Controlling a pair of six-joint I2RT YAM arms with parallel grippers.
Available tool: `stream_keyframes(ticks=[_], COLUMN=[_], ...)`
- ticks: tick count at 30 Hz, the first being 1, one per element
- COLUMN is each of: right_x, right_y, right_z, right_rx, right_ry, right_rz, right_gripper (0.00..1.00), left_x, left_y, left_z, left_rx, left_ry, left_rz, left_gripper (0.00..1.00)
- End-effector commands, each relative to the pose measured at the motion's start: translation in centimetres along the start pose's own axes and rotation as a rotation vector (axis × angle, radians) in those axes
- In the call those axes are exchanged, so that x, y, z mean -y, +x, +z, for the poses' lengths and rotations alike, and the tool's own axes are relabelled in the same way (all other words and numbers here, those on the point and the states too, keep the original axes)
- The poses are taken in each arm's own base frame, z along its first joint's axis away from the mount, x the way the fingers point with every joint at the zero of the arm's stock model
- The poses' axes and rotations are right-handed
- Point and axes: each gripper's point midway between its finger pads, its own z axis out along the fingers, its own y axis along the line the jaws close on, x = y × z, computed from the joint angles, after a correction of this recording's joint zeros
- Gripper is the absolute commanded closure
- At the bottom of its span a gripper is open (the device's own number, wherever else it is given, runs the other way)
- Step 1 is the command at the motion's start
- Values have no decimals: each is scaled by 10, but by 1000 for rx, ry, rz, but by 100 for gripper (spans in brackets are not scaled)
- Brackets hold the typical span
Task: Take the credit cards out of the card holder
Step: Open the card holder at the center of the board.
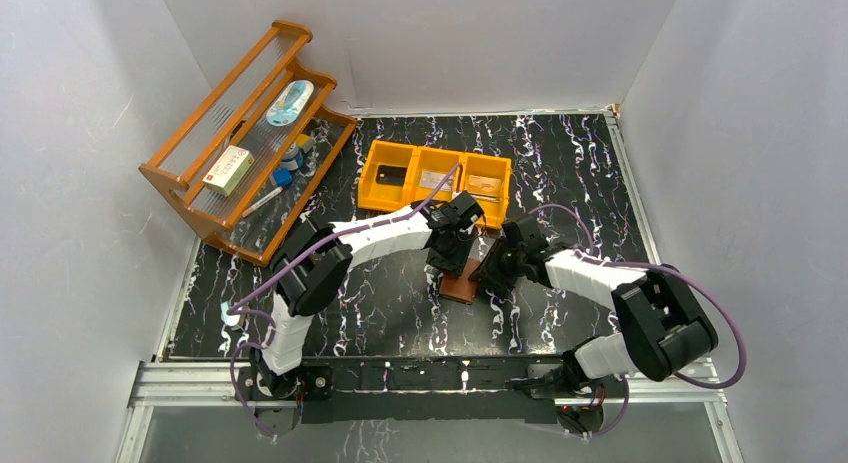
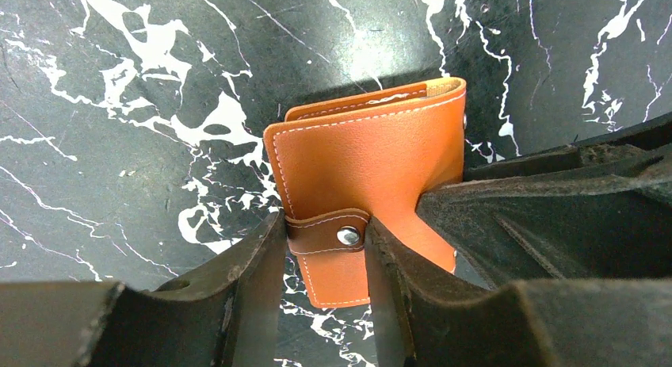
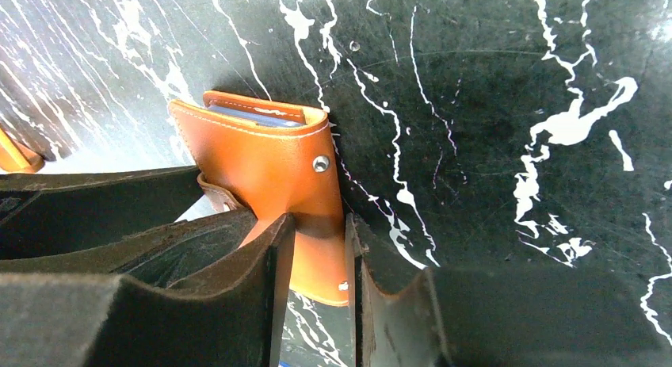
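1. Rack (image 1: pixel 200 183), back left: holds a white-and-red box (image 1: pixel 228 169) and small items.
2. Bin (image 1: pixel 413 175), back centre: three compartments holding a black card (image 1: pixel 391 174), grey card (image 1: pixel 432 178) and tan card (image 1: pixel 483 186).
3. Holder (image 2: pixel 372 161), on the table (image 1: pixel 380 293) near the bin, between both grippers: folded, strap (image 2: pixel 325 234) snapped, blue pockets (image 3: pixel 253 117) showing at one edge.
4. Left gripper (image 2: pixel 325 260): jaws narrow, pinching the strap.
5. Right gripper (image 3: pixel 317 264): jaws narrow, pinching the holder's cover edge.

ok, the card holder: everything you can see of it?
The brown leather folding card holder is white-stitched and folded, with pale-blue pockets showing at its open edge. A darker strap with a metal snap crosses its front cover. It is mid-table, over the black white-veined mat; lifted or resting, unclear. The left end effector pinches the strap; the right end effector clamps a cover's edge.
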Motion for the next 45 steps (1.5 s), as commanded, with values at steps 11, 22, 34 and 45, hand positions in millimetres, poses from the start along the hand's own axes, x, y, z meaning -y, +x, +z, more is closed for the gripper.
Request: stream_keyframes(ticks=[11,22,34,45], right_x=[59,68,49,25], right_y=[4,5,0,-6], right_z=[11,11,11,8], right_rx=[-6,-6,-11,-13], right_ry=[237,278,217,152], right_rz=[-56,-58,-88,-113], right_gripper=[63,63,60,56], left_x=[-16,-25,-30,-41], left_y=[-18,-21,-13,-3], left_z=[-30,-39,-36,-28], left_rx=[120,146,118,89], left_ry=[-70,-60,-29,-78], left_rz=[-53,-106,-125,-125], left_gripper=[87,90,76,59])
